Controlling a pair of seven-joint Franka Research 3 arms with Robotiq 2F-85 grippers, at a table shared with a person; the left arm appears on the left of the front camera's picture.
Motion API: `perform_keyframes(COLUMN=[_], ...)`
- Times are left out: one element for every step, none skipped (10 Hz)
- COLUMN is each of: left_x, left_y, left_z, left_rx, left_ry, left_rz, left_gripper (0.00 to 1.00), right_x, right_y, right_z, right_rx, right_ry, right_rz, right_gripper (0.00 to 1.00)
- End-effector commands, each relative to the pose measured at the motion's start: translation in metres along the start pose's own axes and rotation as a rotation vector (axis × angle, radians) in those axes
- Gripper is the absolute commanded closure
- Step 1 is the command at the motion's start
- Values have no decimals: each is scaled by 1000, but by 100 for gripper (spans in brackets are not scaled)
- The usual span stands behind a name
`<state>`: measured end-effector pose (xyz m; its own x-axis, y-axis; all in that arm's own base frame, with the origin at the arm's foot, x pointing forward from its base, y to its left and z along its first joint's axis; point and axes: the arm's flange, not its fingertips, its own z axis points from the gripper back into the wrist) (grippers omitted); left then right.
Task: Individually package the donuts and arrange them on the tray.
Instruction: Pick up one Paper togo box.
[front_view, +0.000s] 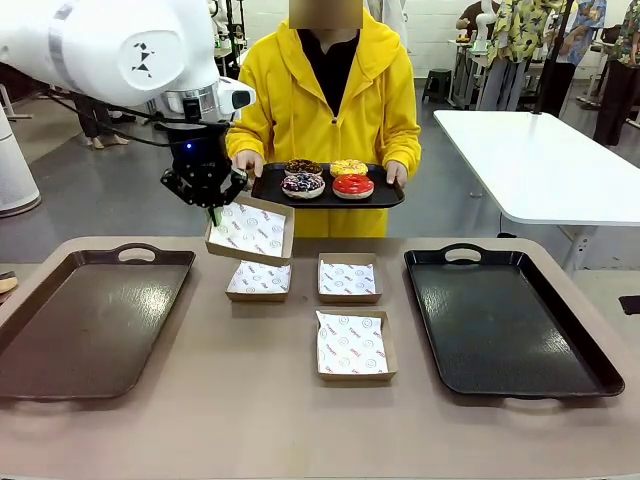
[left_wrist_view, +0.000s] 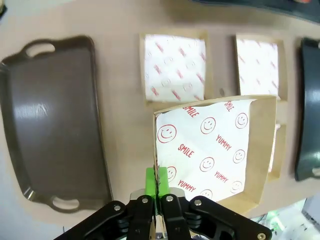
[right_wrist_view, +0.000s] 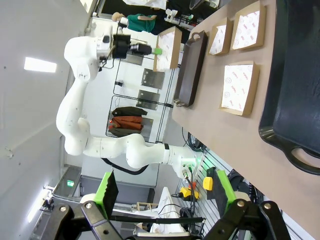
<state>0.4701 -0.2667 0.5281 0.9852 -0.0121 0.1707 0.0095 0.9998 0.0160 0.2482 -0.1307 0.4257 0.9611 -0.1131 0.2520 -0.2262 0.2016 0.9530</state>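
Observation:
A person in a yellow hoodie holds a small black serving tray (front_view: 268, 184) over the table's far edge. On it lie the dark chocolate donut (front_view: 303, 167), the yellow-iced donut (front_view: 348, 167), the sprinkled chocolate donut (front_view: 303, 184) and the red-iced donut (front_view: 352, 185). My left gripper (front_view: 213, 211) (left_wrist_view: 157, 182) is shut on the rim of a paper-lined cardboard box (front_view: 250, 232) (left_wrist_view: 215, 145), which hangs tilted above the table just left of the donuts. My right gripper (right_wrist_view: 165, 192) is open and holds nothing, away from the table.
Three more lined boxes (front_view: 259, 280) (front_view: 349, 277) (front_view: 354, 346) lie flat mid-table. A brown tray (front_view: 90, 315) (left_wrist_view: 55, 125) sits at the left and a black tray (front_view: 505, 320) (right_wrist_view: 295, 90) at the right. A white table (front_view: 540, 160) stands behind.

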Motion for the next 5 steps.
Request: perform_keyframes(left_x=[31, 43, 50, 49, 44], left_y=[-7, -7, -5, -4, 3], left_z=[-12, -20, -28, -34, -31], left_rx=[51, 54, 51, 18, 28], left_ry=[6, 9, 19, 34, 16], left_rz=[44, 61, 76, 56, 41], left_gripper=[100, 100, 100, 100, 100], right_x=[1, 1, 1, 1, 1], right_y=[2, 2, 2, 2, 2], right_z=[0, 0, 0, 0, 0], right_rx=[18, 18, 18, 18, 18], right_ry=[-9, -9, -9, -9, -9], right_rz=[10, 10, 10, 10, 10], right_gripper=[0, 0, 0, 0, 0])
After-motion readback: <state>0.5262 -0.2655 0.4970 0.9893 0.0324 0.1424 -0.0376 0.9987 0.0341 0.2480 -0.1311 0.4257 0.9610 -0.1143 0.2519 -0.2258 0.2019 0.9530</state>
